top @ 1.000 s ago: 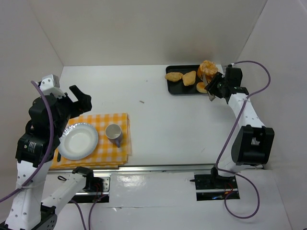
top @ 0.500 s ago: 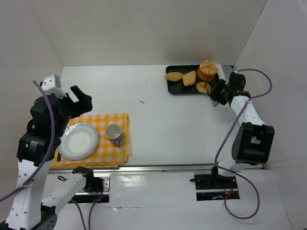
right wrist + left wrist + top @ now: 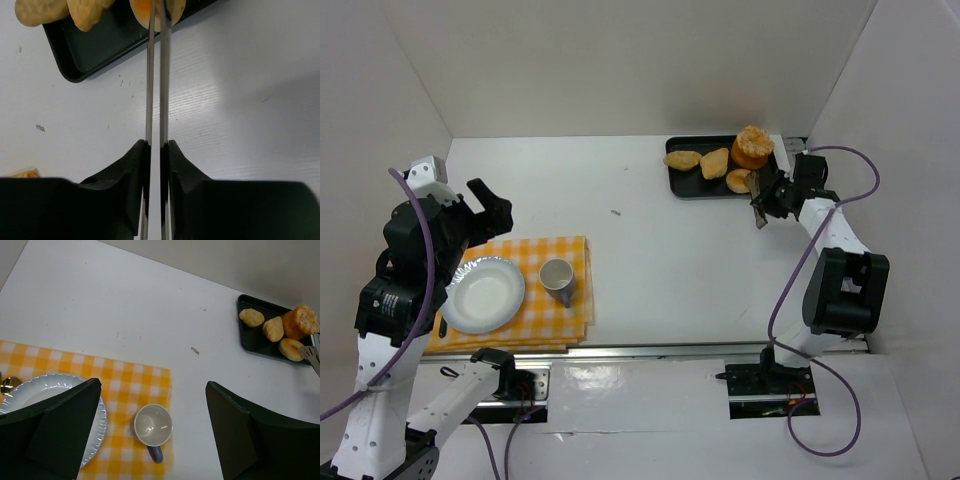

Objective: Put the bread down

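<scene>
A black tray [image 3: 695, 187] at the back right holds two flat breads [image 3: 682, 159] [image 3: 715, 163], a tall orange bread [image 3: 753, 147] and a round roll [image 3: 739, 181]. My right gripper [image 3: 772, 195] is shut on metal tongs [image 3: 156, 75]. The tong blades are nearly together and run up to the roll [image 3: 175, 7] at the tray's near edge [image 3: 100, 45]; their tips are cut off by the frame. My left gripper [image 3: 480, 205] is open and empty, high above the white plate [image 3: 30, 390].
A yellow checked cloth [image 3: 570, 315] at the front left carries the plate [image 3: 482, 295] and a white cup [image 3: 557, 277] with a purple handle. White walls enclose the table on three sides. A small dark speck [image 3: 615, 212] lies mid-table.
My right gripper with the tongs has dropped from beside the tall orange bread to the roll at the tray's near right corner. The left arm has not moved.
</scene>
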Motion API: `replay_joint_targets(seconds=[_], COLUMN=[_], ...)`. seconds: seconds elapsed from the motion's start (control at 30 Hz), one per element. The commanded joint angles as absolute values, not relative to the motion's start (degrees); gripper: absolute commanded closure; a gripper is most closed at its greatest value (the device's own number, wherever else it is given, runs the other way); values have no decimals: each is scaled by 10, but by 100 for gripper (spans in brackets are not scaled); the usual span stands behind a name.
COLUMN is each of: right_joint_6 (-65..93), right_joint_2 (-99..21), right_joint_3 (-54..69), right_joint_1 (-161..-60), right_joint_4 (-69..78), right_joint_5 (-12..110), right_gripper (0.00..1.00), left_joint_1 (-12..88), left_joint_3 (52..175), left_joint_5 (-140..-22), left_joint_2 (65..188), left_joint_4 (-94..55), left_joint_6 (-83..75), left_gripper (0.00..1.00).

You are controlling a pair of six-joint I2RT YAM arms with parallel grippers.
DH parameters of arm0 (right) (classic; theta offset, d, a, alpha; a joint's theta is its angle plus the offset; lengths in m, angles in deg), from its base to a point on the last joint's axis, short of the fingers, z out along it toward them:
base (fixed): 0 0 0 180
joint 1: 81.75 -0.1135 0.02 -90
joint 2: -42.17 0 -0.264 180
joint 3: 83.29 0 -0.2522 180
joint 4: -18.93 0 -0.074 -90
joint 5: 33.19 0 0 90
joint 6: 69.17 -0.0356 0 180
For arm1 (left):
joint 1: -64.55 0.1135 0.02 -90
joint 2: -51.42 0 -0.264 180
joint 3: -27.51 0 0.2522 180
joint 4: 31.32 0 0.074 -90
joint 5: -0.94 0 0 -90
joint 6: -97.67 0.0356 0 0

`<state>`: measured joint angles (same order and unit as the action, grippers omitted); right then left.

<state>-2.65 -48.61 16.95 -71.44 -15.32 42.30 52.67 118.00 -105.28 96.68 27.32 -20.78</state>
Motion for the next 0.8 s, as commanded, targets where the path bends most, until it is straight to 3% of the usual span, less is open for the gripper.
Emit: replay_joint_targets(seconds=[0.0,0.17,0.47,0.77], right_joint_6=[-28,-40,-40,-95], right_joint_2=[-456,-400,-349,-413], right_joint_3=[157,157,134,89], right_joint_1=[-712,-733,-800,-1086], right_joint_4=[-124,-129,-118,16], right_joint_5=[406,405,377,321], right_gripper=[78,100,100,100], left_joint_1=[525,520,520,520], left_joint_3=[1181,1181,1186,1186], left_joint_5=[-1054,-1043,-1050,-1032], left_joint_2=[964,964,964,964], left_joint_4=[247,241,241,241], left_joint_6=[-195,-195,-190,-195], left_gripper=[1,1,1,1])
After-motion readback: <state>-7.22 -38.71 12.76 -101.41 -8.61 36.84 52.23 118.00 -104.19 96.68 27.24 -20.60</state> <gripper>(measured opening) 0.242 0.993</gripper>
